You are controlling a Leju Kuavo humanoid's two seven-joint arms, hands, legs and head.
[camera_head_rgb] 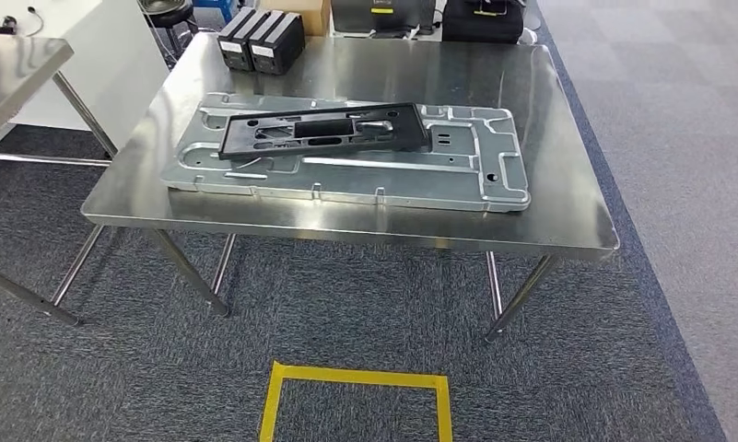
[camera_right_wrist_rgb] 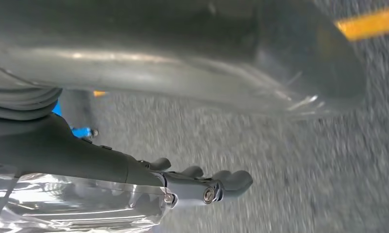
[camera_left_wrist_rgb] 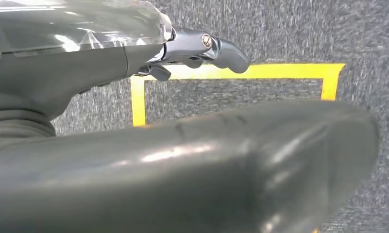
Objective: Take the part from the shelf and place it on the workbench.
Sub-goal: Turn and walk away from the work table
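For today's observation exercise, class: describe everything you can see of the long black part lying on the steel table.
The black part is a long, narrow, flat frame, matte like moulded plastic, with rectangular cut-outs and ribs along its length. It lies flat and slightly angled on top of a larger silver metal panel, toward that panel's far left side. The panel rests on the steel table. Nothing else touches the black part.

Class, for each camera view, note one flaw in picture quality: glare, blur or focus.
Head view: sharp, but ceiling light glares off the steel workbench. Left wrist view: the near thumb is soft and out of focus. Right wrist view: the carpet smears with blur.
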